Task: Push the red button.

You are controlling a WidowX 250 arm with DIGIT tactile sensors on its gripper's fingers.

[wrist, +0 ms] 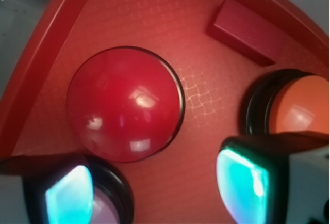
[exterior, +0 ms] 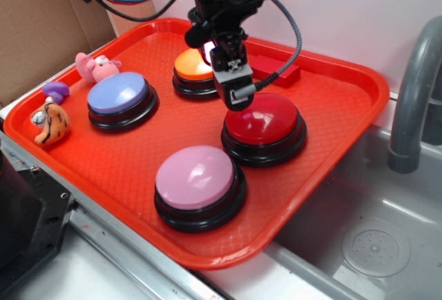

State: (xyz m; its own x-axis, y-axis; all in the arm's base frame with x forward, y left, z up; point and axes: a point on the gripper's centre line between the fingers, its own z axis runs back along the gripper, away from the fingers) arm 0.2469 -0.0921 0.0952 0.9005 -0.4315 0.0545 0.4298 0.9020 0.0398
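Exterior view: red tray (exterior: 138, 169) holding the red button (exterior: 264, 122) right of centre; gripper (exterior: 236, 92) poised at its rear-left edge, contact not discernible; orange button (exterior: 190, 70) and red block (exterior: 276, 70) behind, blue button (exterior: 119, 95) left, pink button (exterior: 195, 178) in front

Wrist view: red button (wrist: 125, 104) centred beyond the fingertips (wrist: 241, 182); jaws parted, holding nothing

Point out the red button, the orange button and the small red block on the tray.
red button (exterior: 263, 120): exterior view, top of its dome.
orange button (exterior: 191, 66): exterior view, visible left of dome.
small red block (wrist: 246, 34): wrist view, top face.
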